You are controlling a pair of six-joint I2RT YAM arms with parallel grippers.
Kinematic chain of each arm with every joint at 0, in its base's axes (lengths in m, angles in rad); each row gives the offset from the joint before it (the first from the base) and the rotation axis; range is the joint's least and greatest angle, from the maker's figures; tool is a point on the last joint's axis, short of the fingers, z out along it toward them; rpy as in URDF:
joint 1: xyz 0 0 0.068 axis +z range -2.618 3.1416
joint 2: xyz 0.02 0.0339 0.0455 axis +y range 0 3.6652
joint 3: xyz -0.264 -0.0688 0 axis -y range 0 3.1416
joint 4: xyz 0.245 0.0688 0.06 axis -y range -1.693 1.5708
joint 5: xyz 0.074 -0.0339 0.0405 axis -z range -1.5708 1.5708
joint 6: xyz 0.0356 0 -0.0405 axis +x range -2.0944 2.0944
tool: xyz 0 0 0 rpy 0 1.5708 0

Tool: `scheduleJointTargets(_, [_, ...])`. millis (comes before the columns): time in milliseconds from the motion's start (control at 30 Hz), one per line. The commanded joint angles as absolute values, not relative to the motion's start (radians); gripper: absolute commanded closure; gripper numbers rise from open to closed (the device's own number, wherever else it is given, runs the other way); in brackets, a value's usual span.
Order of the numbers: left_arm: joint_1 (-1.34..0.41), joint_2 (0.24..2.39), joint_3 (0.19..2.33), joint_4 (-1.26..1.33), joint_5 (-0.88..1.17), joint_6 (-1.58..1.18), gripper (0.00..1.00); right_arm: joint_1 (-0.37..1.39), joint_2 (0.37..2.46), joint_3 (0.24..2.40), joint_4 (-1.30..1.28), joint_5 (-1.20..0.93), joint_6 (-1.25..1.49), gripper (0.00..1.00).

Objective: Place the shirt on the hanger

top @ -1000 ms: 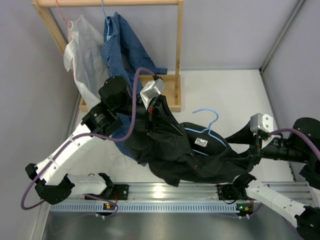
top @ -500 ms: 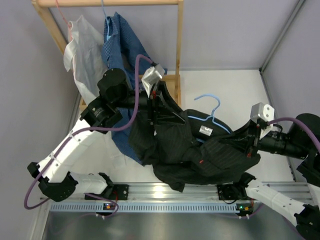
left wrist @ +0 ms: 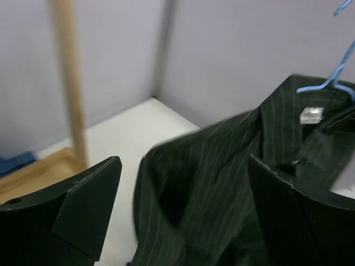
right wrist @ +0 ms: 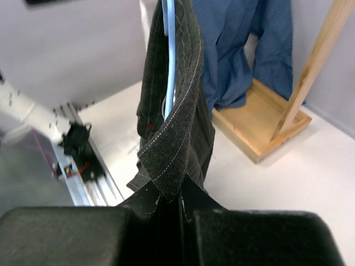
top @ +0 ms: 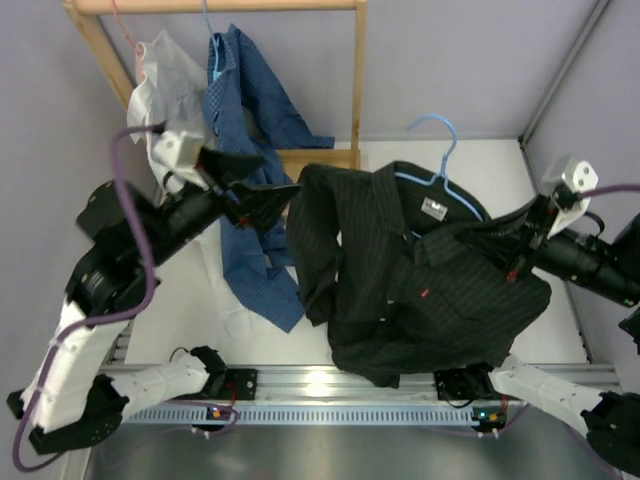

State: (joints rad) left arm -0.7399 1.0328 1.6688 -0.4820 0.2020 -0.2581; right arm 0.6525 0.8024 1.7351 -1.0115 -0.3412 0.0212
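The left end effector [top: 262, 193] has let go of the black pinstriped shirt [top: 420, 285] and swung back toward the wooden rack [top: 357, 90]. Its fingers stand spread and empty, the shirt well apart beyond their tips. The right end effector [right wrist: 176, 194] stays pinched on the shirt's shoulder, the light-blue wire hanger [top: 447, 150] threaded inside just ahead of it. Half a second ago both held it bunched low. Now it hangs open above the desk [top: 500, 170], seemingly seated on the hanger.
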Motion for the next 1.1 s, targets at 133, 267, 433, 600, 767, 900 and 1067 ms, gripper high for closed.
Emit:
scheduleJointTargets(133, [-0.739,0.701,1.341,-0.548,-0.359,-0.137,0.02,0.660,1.052,2.078,-0.801,-0.187,0.123,1.00])
scheduleJointTargets(267, [-0.739,0.530,1.155,-0.549,-0.426,-0.091,0.02,0.660,1.228,2.281,-0.735,-0.212,0.152,1.00])
scheduleJointTargets(433, [-0.738,0.370,0.866,-0.376,-0.675,-0.063,0.02,0.660,1.327,2.346,-0.579,-0.149,0.193,1.00])
scheduleJointTargets(600, [-0.712,0.292,0.842,-0.367,-0.730,-0.086,0.02,0.744,1.332,2.126,-0.411,-0.027,0.152,1.00])
scheduleJointTargets(767, [-0.704,0.249,0.807,-0.388,-0.744,-0.075,0.02,0.847,1.307,1.851,-0.275,0.179,0.121,1.00])
scheduleJointTargets(900, [-0.698,0.227,0.810,-0.413,-0.801,-0.095,0.02,0.880,1.279,1.657,-0.181,0.302,0.222,1.00])
scheduleJointTargets(1067, [-0.564,0.248,0.818,-0.411,-0.792,-0.141,0.02,0.907,1.360,1.692,-0.204,0.422,0.310,1.00])
